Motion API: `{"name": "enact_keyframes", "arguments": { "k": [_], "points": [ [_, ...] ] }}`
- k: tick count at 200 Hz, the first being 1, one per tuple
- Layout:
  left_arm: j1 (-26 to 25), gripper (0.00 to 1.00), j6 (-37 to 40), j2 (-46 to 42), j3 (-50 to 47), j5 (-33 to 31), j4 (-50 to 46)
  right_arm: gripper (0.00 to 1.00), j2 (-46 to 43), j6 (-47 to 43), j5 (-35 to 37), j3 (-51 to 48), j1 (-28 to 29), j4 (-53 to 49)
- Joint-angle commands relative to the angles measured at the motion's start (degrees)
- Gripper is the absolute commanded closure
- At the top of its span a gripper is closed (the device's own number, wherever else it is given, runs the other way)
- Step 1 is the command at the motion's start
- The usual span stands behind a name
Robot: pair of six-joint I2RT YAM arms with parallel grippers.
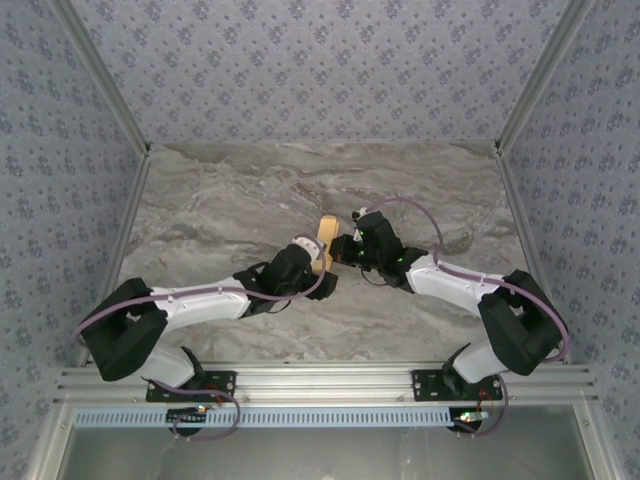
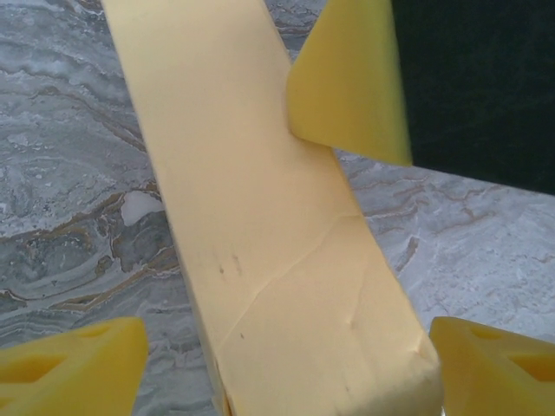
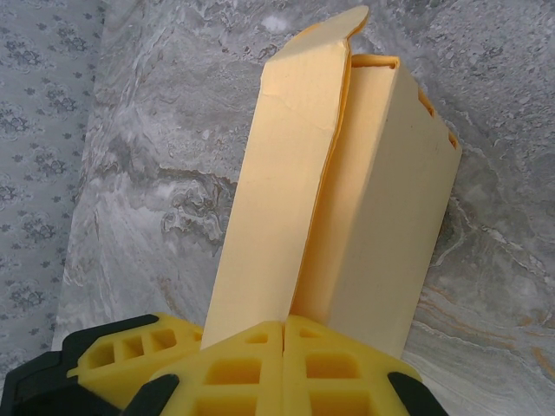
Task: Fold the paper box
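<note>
Paper box [image 3: 364, 199] sits at middle of counter [image 1: 220, 200], partly formed, end flap [image 3: 299, 113] loose. Right hand [image 3: 282, 347] is clamped together on its lower edge. Left hand [image 2: 286, 364] is spread apart astride it. Risk: the lone thin pinch lets the box twist or crease.

Soft, even light falls from above onto the marble tabletop [image 1: 250, 190], so the two arms [image 1: 200, 298] cast only faint, blurred shadows close beside themselves (the patterned walls [image 1: 320, 60] are lit just as flatly). The overhead view is crisp, its side walls splaying outward toward the edges. In the wrist views the paper box [image 2: 260, 217] looks bright and slightly washed out, soft at its nearest end.
</note>
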Motion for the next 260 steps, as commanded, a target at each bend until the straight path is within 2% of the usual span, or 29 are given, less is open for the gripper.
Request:
{"name": "enact_keyframes", "arguments": {
  "k": [1, 69, 100, 122, 150, 177, 193, 229, 260],
  "points": [
    [-0.3, 0.22, 2.2, 1.9, 2.3, -2.4, 4.1, 1.0, 1.2, -1.1, 2.2, 0.4, 0.0, -2.9],
    [-0.3, 0.39, 3.9, 2.9, 1.3, -3.5, 9.0, 1.0, 0.9, -0.7, 1.9, -0.3, -0.2, -2.5],
    [-0.1, 0.5, 5.3, 1.6, -0.5, -4.1, 9.6, 1.0, -1.0, -1.4, 1.8, -0.1, -0.9, -2.7],
    [0.8, 0.56, 7.1, 0.6, -1.4, -2.4, 9.6, 0.91, -3.7, -3.1, 1.1, 0.3, -1.6, -2.9],
    [2.5, 0.62, 10.3, -1.0, -2.5, 1.1, 9.5, 0.72, -9.5, -10.0, 0.6, 1.1, -2.8, -4.8],
    [5.3, 0.65, 14.5, -3.5, -3.6, 6.6, 9.4, 0.58, -15.8, -19.8, 0.3, 1.7, -5.1, -8.9],
    [8.2, 0.66, 17.7, -5.4, -4.3, 12.7, 9.8, 0.53, -18.0, -26.4, -2.3, 1.7, -7.8, -10.6],
    [13.8, 0.66, 25.3, -7.9, -3.6, 22.9, 7.2, 0.48, -17.8, -40.3, -10.2, 3.1, -12.8, -13.1],
    [18.5, 0.66, 33.7, -5.7, 0.5, 36.1, 0.5, 0.48, -15.7, -43.9, -12.7, 4.5, -14.6, -13.1]
  ]
}}
